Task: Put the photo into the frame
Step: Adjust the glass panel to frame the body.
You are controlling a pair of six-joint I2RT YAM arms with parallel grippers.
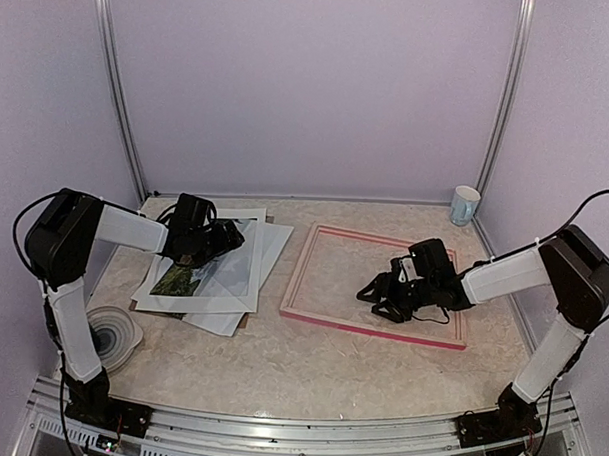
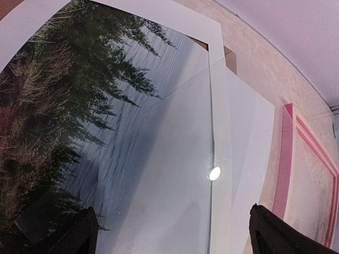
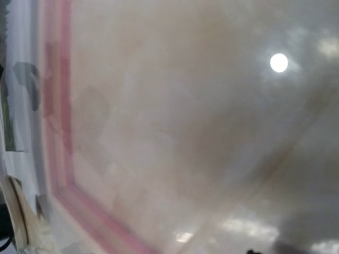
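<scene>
Left gripper [image 1: 222,239]: jaws wide apart, holding nothing, just above the photo [image 1: 182,278]. Photo lies on a stack of white sheets [image 1: 244,286] at the left of the table [image 1: 309,373], not in the frame [image 1: 371,327]. Frame lies flat just right of the stack. Right gripper [image 1: 379,299] sits low over the frame's opening. Its jaws are partly apart, holding nothing.
</scene>
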